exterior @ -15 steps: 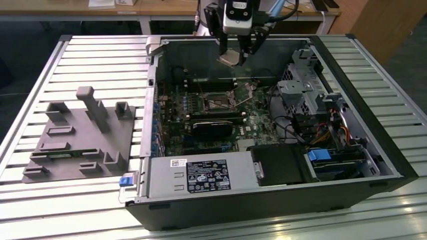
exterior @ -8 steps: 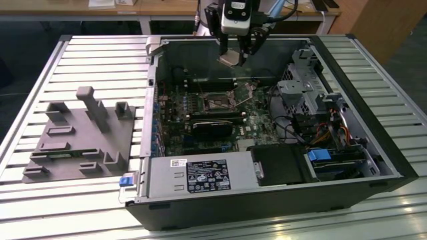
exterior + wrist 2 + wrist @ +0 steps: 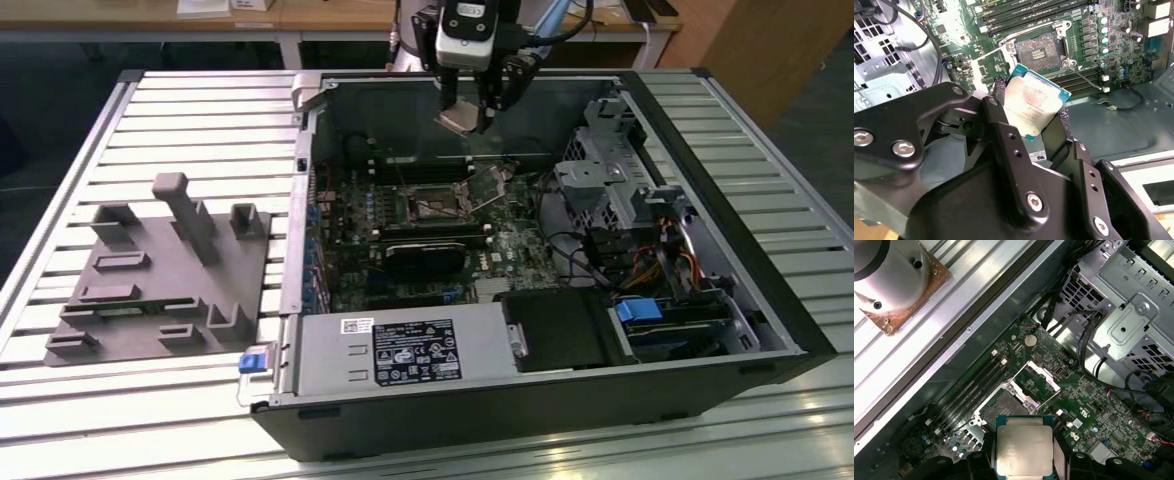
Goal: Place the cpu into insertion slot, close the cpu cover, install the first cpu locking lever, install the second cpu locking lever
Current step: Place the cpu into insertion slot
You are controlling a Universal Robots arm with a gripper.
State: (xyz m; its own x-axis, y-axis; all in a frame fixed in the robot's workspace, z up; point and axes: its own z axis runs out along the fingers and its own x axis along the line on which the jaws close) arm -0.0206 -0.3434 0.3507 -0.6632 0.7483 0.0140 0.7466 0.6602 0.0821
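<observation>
My gripper (image 3: 470, 112) hangs over the far part of the open computer case, shut on the cpu (image 3: 461, 120), a flat square chip with a dull silver top. In both wrist views the cpu (image 3: 1034, 106) (image 3: 1024, 450) sits clamped by its edges between the black fingers (image 3: 999, 117). The insertion slot (image 3: 434, 208) (image 3: 1036, 50) (image 3: 1000, 409) lies bare on the green board, below and ahead of the chip. The cpu cover (image 3: 1042, 382) (image 3: 489, 180) stands swung up from one side of the slot. Thin locking levers (image 3: 1088, 79) stick out beside the slot.
A grey fixture block (image 3: 160, 270) lies on the slatted table at the exterior view's left. Inside the case are a black block (image 3: 427, 255) near the slot, a power supply (image 3: 400, 355) at the front, a metal drive cage (image 3: 614, 190) and cables (image 3: 601, 260) at the exterior view's right.
</observation>
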